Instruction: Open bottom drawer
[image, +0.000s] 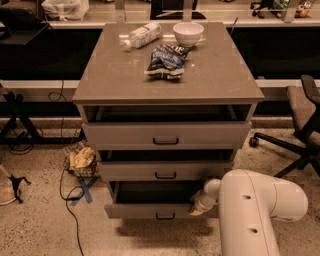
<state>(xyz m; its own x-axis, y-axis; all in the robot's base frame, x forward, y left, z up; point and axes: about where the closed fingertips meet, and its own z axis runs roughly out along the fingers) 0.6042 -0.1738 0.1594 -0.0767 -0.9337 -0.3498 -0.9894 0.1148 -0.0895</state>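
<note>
The bottom drawer (145, 210) is the lowest, shallowest grey-beige front of the cabinet, with a small black bar handle (165, 216). It stands pulled out a little past the drawers above, with a dark gap showing over it. My gripper (197, 207) is at the right end of this drawer's front, at its top edge, reaching in from my white arm (252, 210) at the lower right. The arm hides the drawer's right corner.
The middle drawer (165, 171) and top drawer (165, 135) sit above, each slightly out. On the cabinet top (110, 75) lie a bottle (141, 36), a white bowl (188, 33) and a chip bag (165, 60). A crumpled bag (81, 160) and cable lie left; an office chair (300, 125) stands right.
</note>
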